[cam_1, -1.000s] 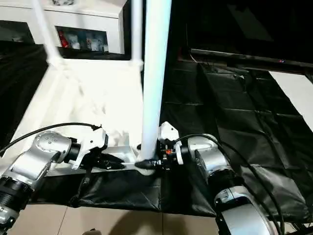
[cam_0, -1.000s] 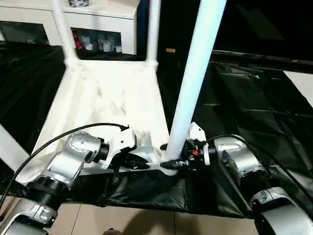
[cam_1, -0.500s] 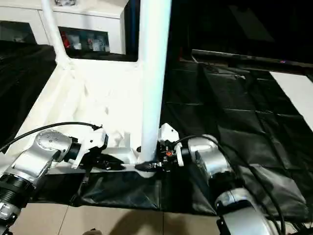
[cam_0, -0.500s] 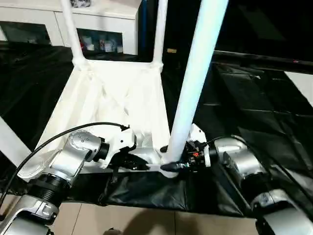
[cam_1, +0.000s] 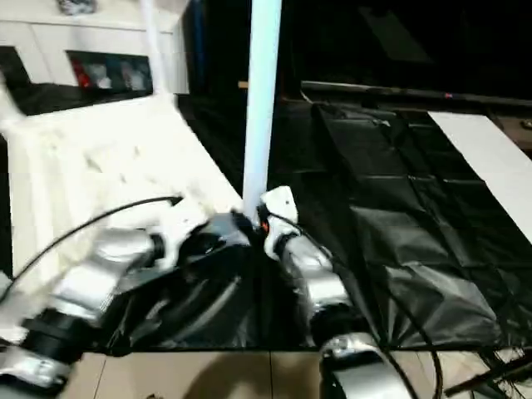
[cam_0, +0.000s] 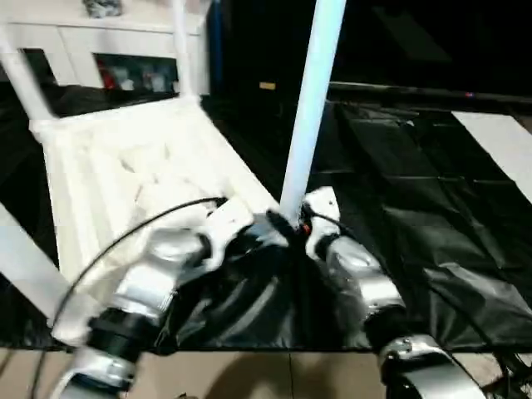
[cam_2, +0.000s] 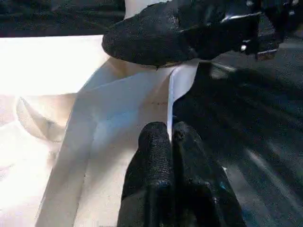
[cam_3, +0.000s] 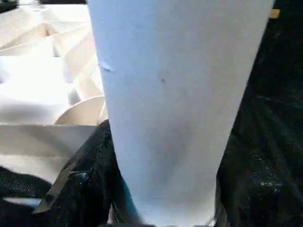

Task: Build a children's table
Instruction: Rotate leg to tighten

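Note:
The children's table top (cam_0: 125,158) lies upside down on black sheeting, ribbed underside up. Two legs (cam_0: 179,50) stand in its far corner sockets and another (cam_0: 25,266) rises at the near left. My right gripper (cam_0: 288,223) is shut on the base of the fourth leg (cam_0: 312,100), which stands nearly upright at the near right corner; black fingers (cam_3: 90,179) flank it. My left gripper (cam_2: 169,142) is shut on the thin rim (cam_2: 177,85) of the table top beside that corner, close to the right gripper's finger (cam_2: 180,33).
Black sheeting (cam_0: 416,183) covers the floor to the right. A white glass-door cabinet (cam_0: 125,50) stands at the back left, dark furniture (cam_0: 416,50) behind. A flat white board (cam_0: 499,141) lies at the far right. Bare tiles (cam_0: 274,374) show in front.
Both arms have pushed forward and the table top has swung, its far end going left. The held leg now stands straighter. The view itself has also shifted a little.

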Controlling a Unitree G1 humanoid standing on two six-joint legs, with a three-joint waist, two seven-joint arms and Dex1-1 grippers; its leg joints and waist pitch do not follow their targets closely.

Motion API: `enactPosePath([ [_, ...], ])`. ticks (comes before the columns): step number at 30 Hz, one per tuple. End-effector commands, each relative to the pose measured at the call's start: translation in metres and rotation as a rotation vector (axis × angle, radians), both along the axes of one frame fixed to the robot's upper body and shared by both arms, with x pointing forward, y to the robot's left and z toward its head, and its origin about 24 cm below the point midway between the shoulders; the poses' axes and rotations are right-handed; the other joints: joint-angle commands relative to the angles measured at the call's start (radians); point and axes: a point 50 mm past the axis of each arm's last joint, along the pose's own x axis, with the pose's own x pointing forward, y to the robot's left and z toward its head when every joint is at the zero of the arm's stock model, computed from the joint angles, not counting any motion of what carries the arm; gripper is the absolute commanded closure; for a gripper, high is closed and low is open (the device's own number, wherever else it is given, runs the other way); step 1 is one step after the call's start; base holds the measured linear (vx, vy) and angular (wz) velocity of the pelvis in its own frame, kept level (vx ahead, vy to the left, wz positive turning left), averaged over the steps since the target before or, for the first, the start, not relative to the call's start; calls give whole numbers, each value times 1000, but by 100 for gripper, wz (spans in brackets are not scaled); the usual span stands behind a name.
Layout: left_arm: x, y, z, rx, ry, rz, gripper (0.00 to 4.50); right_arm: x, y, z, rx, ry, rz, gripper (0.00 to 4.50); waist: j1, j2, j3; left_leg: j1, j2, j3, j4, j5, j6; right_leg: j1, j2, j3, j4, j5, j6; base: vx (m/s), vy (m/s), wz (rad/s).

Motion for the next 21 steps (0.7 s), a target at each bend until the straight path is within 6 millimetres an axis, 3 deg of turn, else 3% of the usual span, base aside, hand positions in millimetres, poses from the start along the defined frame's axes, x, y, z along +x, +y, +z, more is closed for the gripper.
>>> enactPosePath([
  [1, -7, -29, -4, -32, 7, -66, 450, -15, 40, -6, -29, 14, 169, 124, 2, 8, -40, -5, -17, 18, -66, -294, -7, 35, -38, 32, -94, -264, -134, 0, 0, 0],
  [8, -10, -17, -2, -55, 26, -155, 450, -10, 22, 1, 0, -8, 209, 78, 1, 10, -40, -5, -17, 19, -67, -306, 0, 35, -37, 34, -95, -255, -138, 0, 0, 0],
  [12, -11, -5, 0, -61, 57, -239, 450, -11, 4, 4, -54, -46, 387, 78, 3, 6, -43, -8, -17, 21, -62, -259, 20, 43, -37, 33, -88, -186, -160, 0, 0, 0],
  [17, -14, 10, 2, -29, 88, -338, 450, -21, -12, 8, -57, -32, 648, 78, 9, 6, -49, -7, -17, 25, -52, -173, 57, 50, -32, 32, -68, 1, -218, 0, 0, 0],
  [21, -12, 23, 4, -6, 112, -384, 450, -28, -27, 12, -64, 21, 837, 95, 17, 5, -48, -3, -16, 26, -50, -164, 76, 52, -31, 30, -65, 28, -240, 0, 0, 0],
])
